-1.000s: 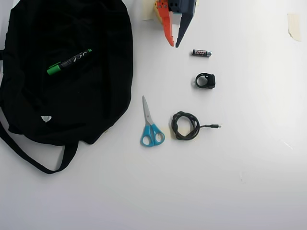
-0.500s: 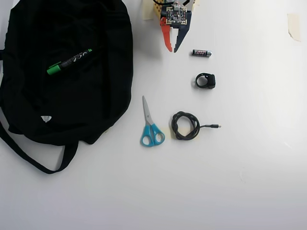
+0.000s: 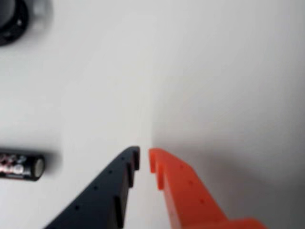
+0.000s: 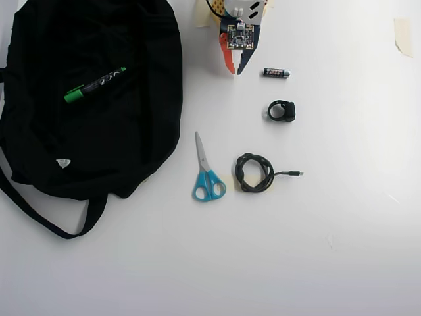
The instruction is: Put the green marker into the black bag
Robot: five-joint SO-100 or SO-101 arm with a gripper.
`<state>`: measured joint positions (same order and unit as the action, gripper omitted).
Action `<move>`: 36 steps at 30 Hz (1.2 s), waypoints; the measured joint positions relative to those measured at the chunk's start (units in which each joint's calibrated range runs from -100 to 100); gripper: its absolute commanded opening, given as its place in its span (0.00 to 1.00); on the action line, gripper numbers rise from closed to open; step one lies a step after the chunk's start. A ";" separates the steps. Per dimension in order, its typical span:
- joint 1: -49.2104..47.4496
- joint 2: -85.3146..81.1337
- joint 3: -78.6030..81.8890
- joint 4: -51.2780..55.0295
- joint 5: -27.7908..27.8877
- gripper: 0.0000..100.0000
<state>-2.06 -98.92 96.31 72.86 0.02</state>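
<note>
Slim green-capped marker [image 4: 95,85] lies on the soft black fabric bag [image 4: 148,125].
The gripper [image 3: 144,157] is empty, its fingers nearly closed; the marker could roll off if the bag is nudged.

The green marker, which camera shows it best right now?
The overhead view. There the whole green marker shows, lying tilted on the black bag. The wrist view shows none of it, only the pincer, bare table and a battery.
</note>
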 measured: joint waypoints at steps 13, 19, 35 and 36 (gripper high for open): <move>0.00 0.00 0.63 -0.17 -0.05 0.02; 0.00 0.00 0.63 -0.17 -0.05 0.02; 0.00 0.00 0.63 -0.17 -0.05 0.02; 0.00 0.00 0.63 -0.17 -0.05 0.02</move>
<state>-2.06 -98.92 96.93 72.69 -0.02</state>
